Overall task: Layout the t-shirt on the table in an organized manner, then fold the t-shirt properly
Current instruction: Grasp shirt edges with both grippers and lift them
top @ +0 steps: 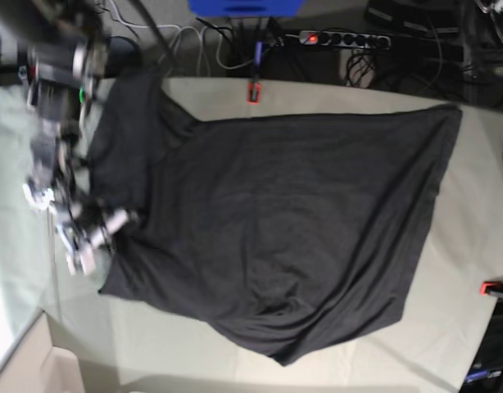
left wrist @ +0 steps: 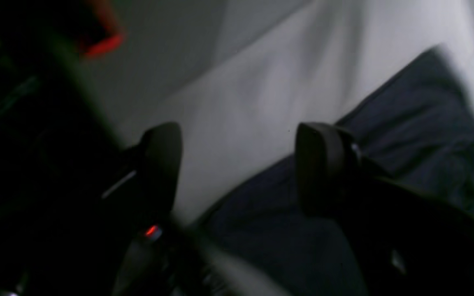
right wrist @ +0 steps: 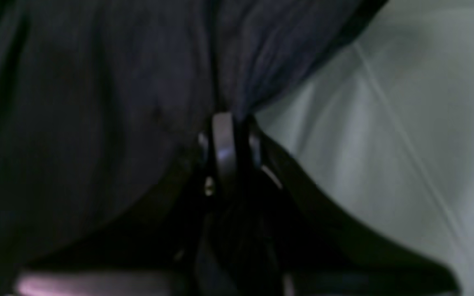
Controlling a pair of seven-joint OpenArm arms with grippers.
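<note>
The t-shirt (top: 292, 229) is lying spread across most of the table (top: 473, 196), plain dark side up, its hem end reaching toward the far right edge and its sleeve end bunching at the left. The right gripper (top: 112, 223) is sitting at that left end, low on the cloth; from its wrist camera the jaws are pressing together on a pinched fold of the fabric, which is fanning up and away from the tips. The left gripper (left wrist: 237, 164) is hovering with its fingers (left wrist: 161, 164) standing apart and nothing between them, pale tabletop showing in the gap and the shirt's edge lying just beside the right-hand finger.
</note>
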